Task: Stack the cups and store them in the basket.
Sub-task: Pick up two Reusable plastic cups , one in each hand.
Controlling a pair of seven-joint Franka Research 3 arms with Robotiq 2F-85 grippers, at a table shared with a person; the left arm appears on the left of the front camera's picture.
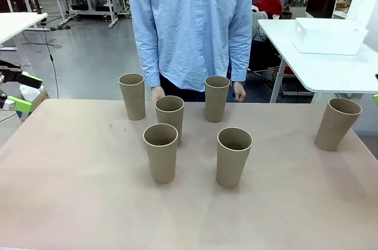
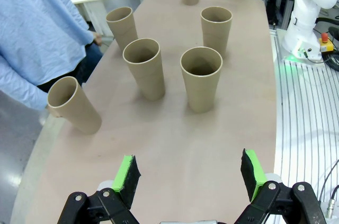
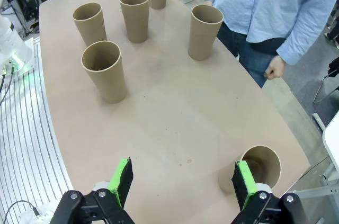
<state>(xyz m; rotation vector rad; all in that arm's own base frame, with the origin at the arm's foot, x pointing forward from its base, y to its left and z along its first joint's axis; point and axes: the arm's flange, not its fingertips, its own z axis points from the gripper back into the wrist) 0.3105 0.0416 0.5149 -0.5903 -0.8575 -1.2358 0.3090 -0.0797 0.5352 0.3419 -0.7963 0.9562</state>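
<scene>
Six tall tan-brown paper cups (image 1: pixel 160 152) stand upright and unstacked on the beige table (image 1: pixel 71 203), five clustered before a person in a light blue shirt (image 1: pixel 189 19), the sixth cup (image 1: pixel 336 123) alone near the right edge. The large white rectangular plastic basket (image 1: pixel 328 36) sits on a separate white table (image 1: pixel 307 70) beyond. The left gripper (image 2: pixel 189 173) and right gripper (image 3: pixel 183 180) hang with jaws spread, empty.

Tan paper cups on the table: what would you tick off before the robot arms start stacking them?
1. Six tall tan paper cups upright, none stacked: ok.
2. Left gripper open and empty: ok.
3. Right gripper open and empty: ok.
4. Person's hands off the cups: ok.
5. Large white rectangular plastic basket within reach: cannot tell; it sits on the neighbouring white table.
</scene>
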